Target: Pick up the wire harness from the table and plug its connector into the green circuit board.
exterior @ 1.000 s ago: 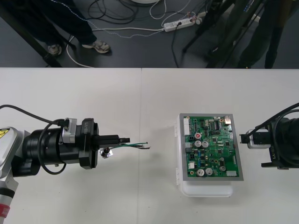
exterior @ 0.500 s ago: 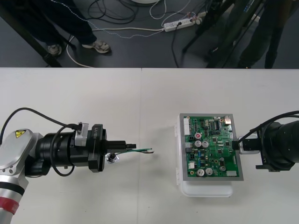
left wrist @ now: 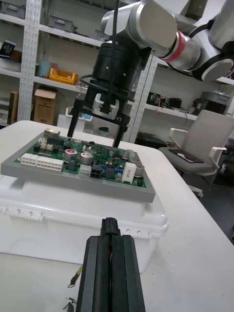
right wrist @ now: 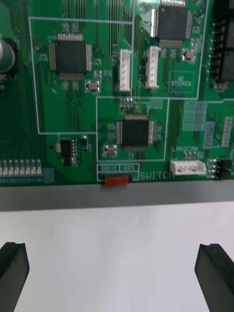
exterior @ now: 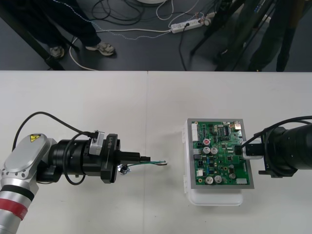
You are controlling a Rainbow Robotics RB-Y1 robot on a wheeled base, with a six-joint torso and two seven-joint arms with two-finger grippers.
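Black left jaws around thin harness [exterior: 153,163]

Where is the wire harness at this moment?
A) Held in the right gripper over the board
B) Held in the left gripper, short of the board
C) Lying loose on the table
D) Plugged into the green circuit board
B: the left gripper is shut on the harness, whose wire ends point toward the green circuit board, with bare table between them.
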